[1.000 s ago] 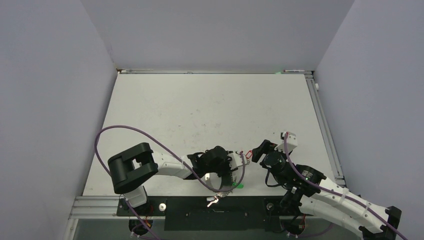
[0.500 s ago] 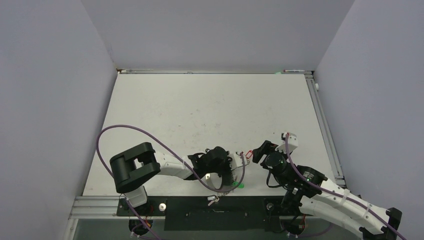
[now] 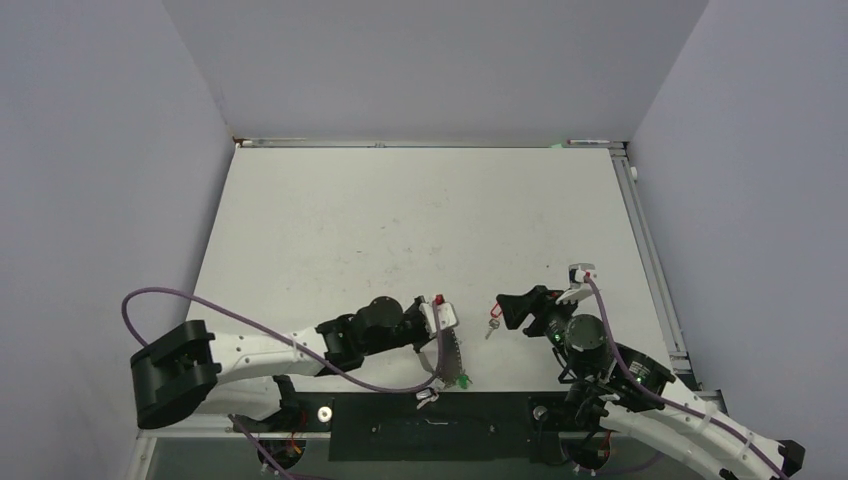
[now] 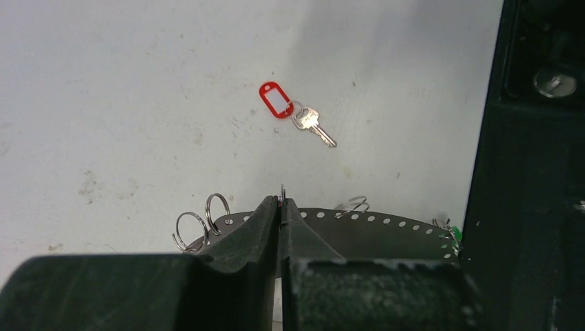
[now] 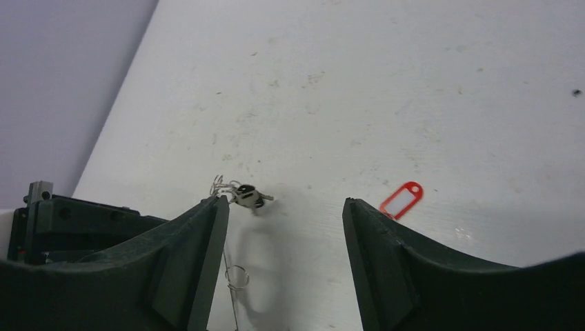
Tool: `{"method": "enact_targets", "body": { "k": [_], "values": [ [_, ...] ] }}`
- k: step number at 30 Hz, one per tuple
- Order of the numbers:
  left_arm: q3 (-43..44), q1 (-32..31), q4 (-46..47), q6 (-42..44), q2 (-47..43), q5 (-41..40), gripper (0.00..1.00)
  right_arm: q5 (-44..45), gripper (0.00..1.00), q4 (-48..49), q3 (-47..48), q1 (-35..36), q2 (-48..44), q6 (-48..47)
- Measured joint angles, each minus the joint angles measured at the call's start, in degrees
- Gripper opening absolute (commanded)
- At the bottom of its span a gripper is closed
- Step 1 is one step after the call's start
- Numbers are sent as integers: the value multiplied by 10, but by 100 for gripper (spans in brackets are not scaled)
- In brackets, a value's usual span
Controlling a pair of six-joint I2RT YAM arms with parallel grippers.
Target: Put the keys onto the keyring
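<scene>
The keyring (image 4: 386,231) is a thin silvery perforated band carrying small split rings (image 4: 219,207). My left gripper (image 4: 281,201) is shut on its upper edge and holds it on edge. From above, the keyring (image 3: 452,355) runs from my left gripper (image 3: 444,320) toward the near rail. A green tag (image 4: 448,231) hangs at its far end. One of the keys (image 4: 314,127), with a red tag (image 4: 276,101), lies flat on the table beyond it. My right gripper (image 5: 284,207) is open over bare table, with the red tag (image 5: 401,199) just outside its right finger.
The black base rail (image 4: 531,172) lies close on the right of the left wrist view. A small dark and silvery key cluster (image 5: 247,195) sits by my right gripper's left fingertip. The white table (image 3: 420,220) stretches away toward the back wall.
My left gripper has shut on the keyring and has risen. The right gripper has narrowed slightly and shifted toward the red-tagged key.
</scene>
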Motion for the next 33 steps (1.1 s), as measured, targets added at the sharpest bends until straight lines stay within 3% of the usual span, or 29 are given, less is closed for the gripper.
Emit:
{"method": "enact_targets", "body": {
  "k": [10, 19, 24, 33],
  "values": [
    [-118, 0, 61, -42, -250, 23, 0, -255, 53, 226, -5, 0, 49, -176],
    [-178, -3, 116, -102, -411, 36, 0, -459, 43, 366, -4, 16, 151, -256],
    [-192, -4, 147, -135, -458, 46, 0, -508, 42, 411, 9, 64, 201, -284],
    [-221, -4, 207, -188, -467, 71, 0, -504, 43, 442, 43, 133, 256, -333]
  ]
}}
